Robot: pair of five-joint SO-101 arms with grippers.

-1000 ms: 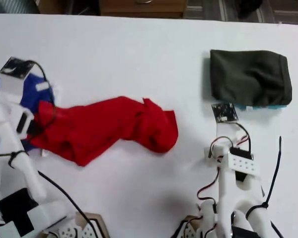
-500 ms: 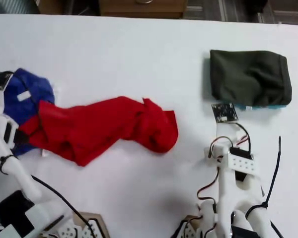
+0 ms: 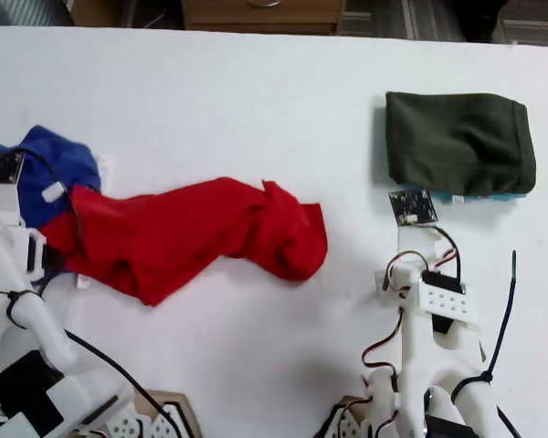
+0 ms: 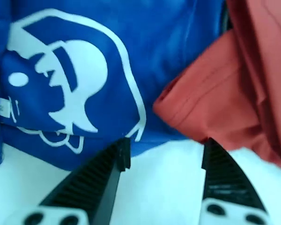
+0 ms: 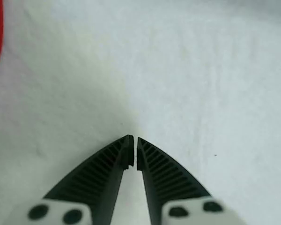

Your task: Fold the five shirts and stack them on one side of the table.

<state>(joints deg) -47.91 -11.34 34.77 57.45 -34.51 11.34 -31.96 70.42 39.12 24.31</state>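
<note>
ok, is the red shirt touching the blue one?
Touching. In the high view one end of the red shirt overlaps the blue shirt; the left wrist view shows red fabric lying on blue.

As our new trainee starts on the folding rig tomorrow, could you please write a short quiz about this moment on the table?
1. True or false: the right pincer is shut on the red shirt.
2. Which one lies folded on the table, on the right arm's side? A. red shirt B. blue shirt C. dark green shirt
3. Fill in: the left pincer stands open where the blue shirt meets the ___ shirt.
Key: 1 false, it is shut on nothing, over bare table; 2 C; 3 red.
</note>
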